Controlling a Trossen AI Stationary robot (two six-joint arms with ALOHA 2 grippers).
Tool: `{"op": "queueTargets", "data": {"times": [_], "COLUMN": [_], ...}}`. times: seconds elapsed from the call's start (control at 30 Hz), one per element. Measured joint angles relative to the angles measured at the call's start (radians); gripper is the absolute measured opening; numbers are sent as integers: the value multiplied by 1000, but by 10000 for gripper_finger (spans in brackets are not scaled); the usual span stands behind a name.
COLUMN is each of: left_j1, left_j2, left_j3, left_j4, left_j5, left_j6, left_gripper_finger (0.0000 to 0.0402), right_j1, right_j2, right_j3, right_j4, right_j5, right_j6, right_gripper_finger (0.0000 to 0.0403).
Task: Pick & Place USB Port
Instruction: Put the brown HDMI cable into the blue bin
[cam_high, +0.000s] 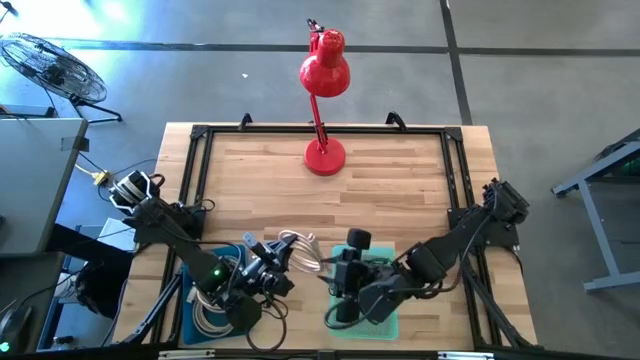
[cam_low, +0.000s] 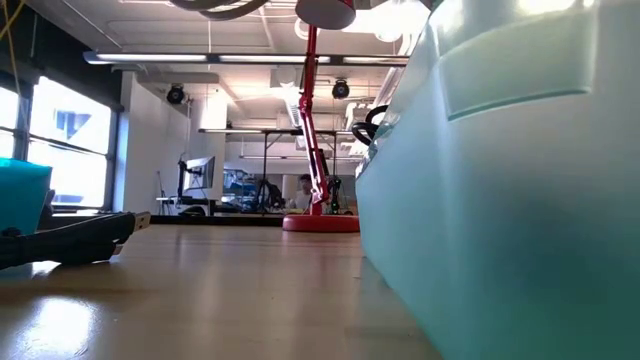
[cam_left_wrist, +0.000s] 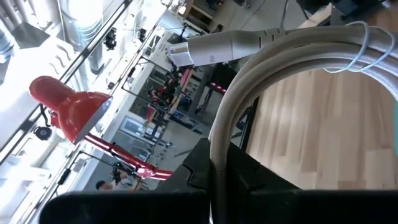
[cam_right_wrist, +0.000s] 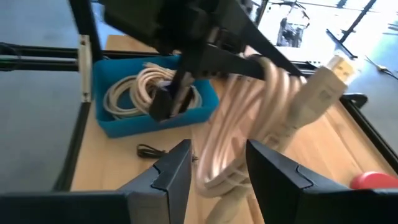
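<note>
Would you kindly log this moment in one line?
left gripper: shut on cable | right gripper: open, near cable | blue bin: more cables

Robotics lab or workshop, concrete floor (cam_high: 520, 90), framed wooden workbench (cam_high: 400, 180), monitors and rigs (cam_low: 200, 180) beyond

Wooden table (cam_high: 400, 180): red lamp (cam_high: 323, 157), blue bin (cam_high: 195, 305), teal bin (cam_high: 385, 322).
</note>
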Motion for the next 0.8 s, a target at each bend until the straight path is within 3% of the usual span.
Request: {"op": "queueTargets", "data": {"times": [0.33, 0.8], "left_j1": [0, -1], "left_j2": [0, 0], "left_j3": [0, 0], "left_j4": [-16, -32], "left_j5": [18, 47], "left_j6": [0, -7], "left_gripper_finger": [10, 10], "right_j1": [-29, -49], "right_j2": [0, 3], "right_j3": [0, 0], "right_j4": [-175, -166], "right_j5": [73, -26], "right_j6": [173, 180], "right_gripper_finger": [144, 144]}}
